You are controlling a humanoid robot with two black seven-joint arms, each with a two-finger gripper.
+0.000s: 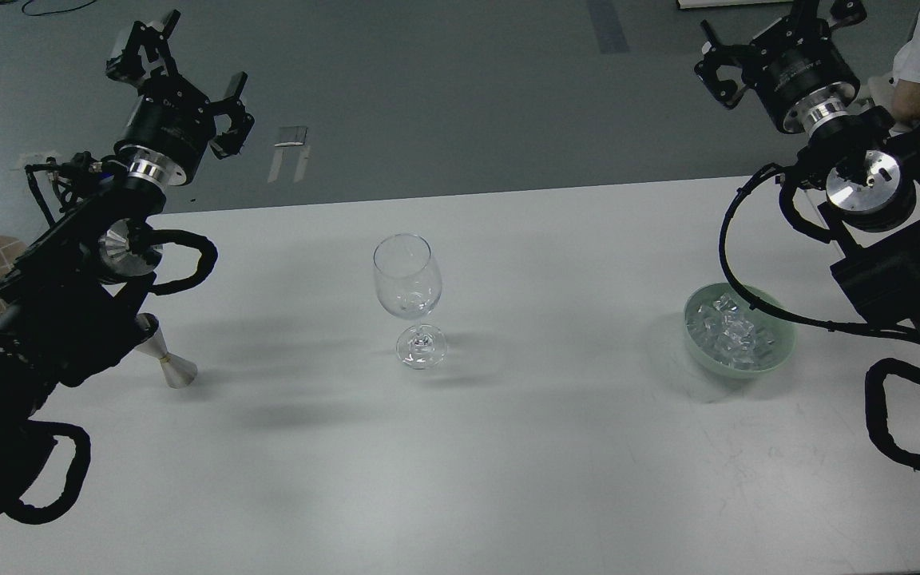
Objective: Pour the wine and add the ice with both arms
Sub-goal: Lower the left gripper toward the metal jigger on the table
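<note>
At the far left, the left claw point(188, 76) hangs high above the table point(508, 447) edge with its fingers spread wide and nothing in them, well apart from everything below. Under that arm stands a small silver measuring cup point(170, 363), upright on the table, its top partly hidden by the arm; whether it holds the wine cannot be seen. The first step is likely to lower this claw onto the cup's narrow waist, grip it level, and tilt only once its lip is over the glass rim, since the cup looks light and easy to topple. In the middle stands the wine glass point(410, 299), upright, clear, and seemingly empty, well apart from both neighbours; its thin stem makes it easy to knock over. Further right sits a pale green bowl point(779, 351) filled with ice point(730, 327), clear glinting cubes heaped together, partly crossed by a black cable. The right claw point(755, 56) is raised well above it, fingers apart and empty. Cubes may slip, so a firm, centred pinch suits.
</note>
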